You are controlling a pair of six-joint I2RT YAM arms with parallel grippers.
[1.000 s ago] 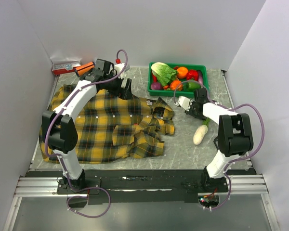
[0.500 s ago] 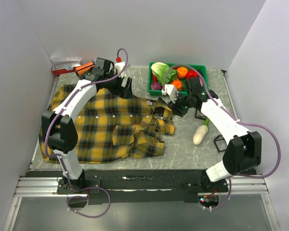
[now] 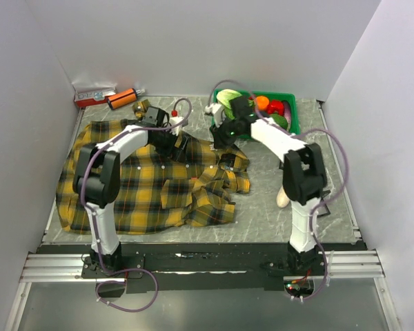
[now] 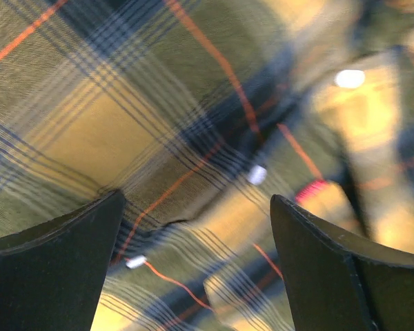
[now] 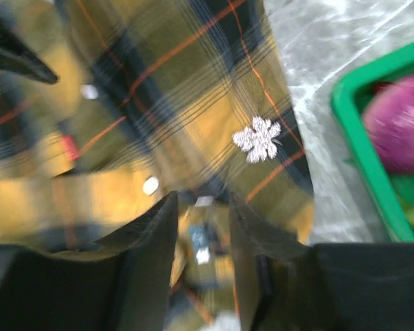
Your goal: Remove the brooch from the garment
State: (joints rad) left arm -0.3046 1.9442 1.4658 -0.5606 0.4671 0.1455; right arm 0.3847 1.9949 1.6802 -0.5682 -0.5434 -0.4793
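On grey marbled table (image 3: 262,207), found brooch (image 5: 257,138) pinned to soft garment (image 3: 145,186) just ahead of right gripper (image 5: 201,198), narrowly parted, empty. Found left gripper (image 4: 195,207) gaping over plaid. Judged brooch light, rigid, tiny: best pinched by its petals.

Garment (image 3: 145,186) lies spread on tabletop (image 3: 262,203), L + centre. Bin (image 3: 279,95) w/ veg (image 3: 263,103) in it sits at back R, just beyond garment's far R corner. Brooch (image 5: 257,140) is on garment nr its edge; in R wrist view, bare tabletop then bin lie to its R. R gripper (image 3: 217,134) is over that corner, brooch just ahead of jaws, not btwn them. L gripper (image 3: 181,143) is over garment's far part, L of R gripper. Box (image 3: 94,95) + tube-like item (image 3: 123,98) are at back L, behind garment. Long veg (image 3: 283,200) lies on tabletop R of garment, part hidden by R arm.
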